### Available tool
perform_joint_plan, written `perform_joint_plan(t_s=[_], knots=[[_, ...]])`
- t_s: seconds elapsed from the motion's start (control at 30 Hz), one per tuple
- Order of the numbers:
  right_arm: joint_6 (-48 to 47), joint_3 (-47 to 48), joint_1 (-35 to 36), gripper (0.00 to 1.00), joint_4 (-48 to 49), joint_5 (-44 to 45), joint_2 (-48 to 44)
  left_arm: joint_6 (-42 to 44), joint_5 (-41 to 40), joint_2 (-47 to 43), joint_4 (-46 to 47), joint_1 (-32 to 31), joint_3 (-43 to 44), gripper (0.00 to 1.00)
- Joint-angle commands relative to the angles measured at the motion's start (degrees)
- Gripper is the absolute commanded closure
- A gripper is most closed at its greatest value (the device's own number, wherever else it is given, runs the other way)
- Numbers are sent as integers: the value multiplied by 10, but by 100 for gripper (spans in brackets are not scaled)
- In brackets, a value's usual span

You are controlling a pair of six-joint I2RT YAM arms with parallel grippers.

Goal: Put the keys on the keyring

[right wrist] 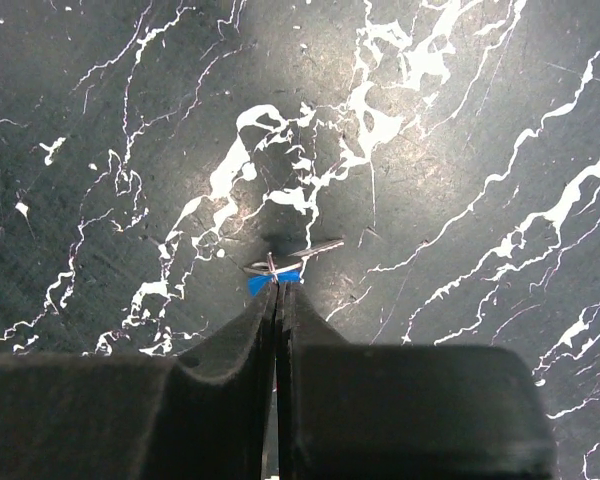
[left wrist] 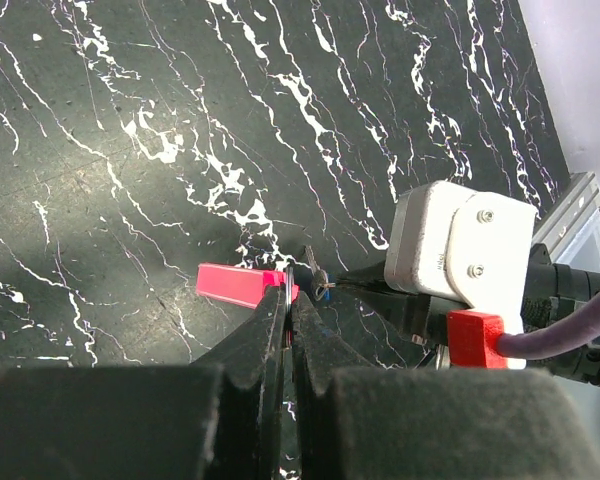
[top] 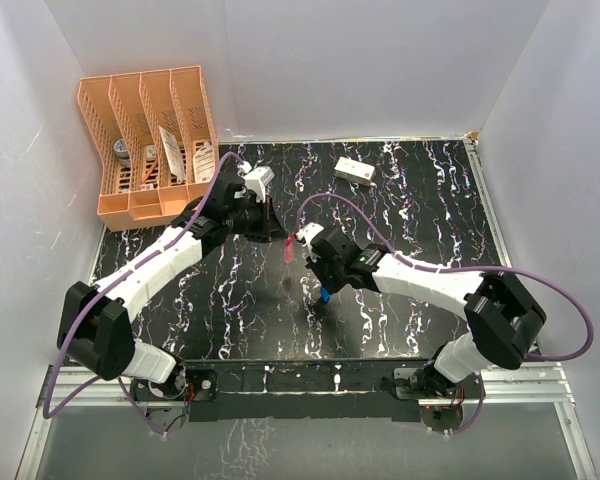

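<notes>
A black tabletop with white marble veining (top: 430,215) bears an orange plastic slotted file rack (top: 108,205) at its far left corner, with papers and small packets (top: 172,158) standing in the slots. A small white rectangular box (top: 355,171) lies near the table's far edge, right of centre.

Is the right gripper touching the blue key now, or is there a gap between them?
Touching. In the right wrist view the right gripper is shut, and its fingertips pinch the blue key by its blue head, with no gap visible.

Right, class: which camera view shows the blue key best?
Right wrist: the blue key is pinched by its head in the right gripper, silvery blade clear. Top view gives a blue speck; left wrist, a sliver beside the pink key.
</notes>
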Motion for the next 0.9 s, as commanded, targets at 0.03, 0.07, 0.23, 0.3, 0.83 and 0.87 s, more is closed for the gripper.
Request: perform_joint_plan(t_s=[0.03, 0.07, 0.23, 0.3, 0.83, 0.87], knots=[[15, -5, 3, 100, 58, 9, -35, -2, 3, -26, -1, 3, -10, 100], [16, -9, 3, 100, 67, 10, -41, -3, 4, -25, 2, 3, -12, 100], [26, -20, 4, 100, 107, 15, -65, -8, 4, -25, 10, 3, -11, 100], [30, -20, 3, 100, 122, 17, -70, -8, 4, -26, 11, 3, -9, 100], [67, -11, 3, 100, 248, 11, -97, -23, -2, -25, 35, 3, -17, 100], [71, -6, 3, 100, 250, 9, -95, -23, -3, -25, 34, 3, -17, 100]])
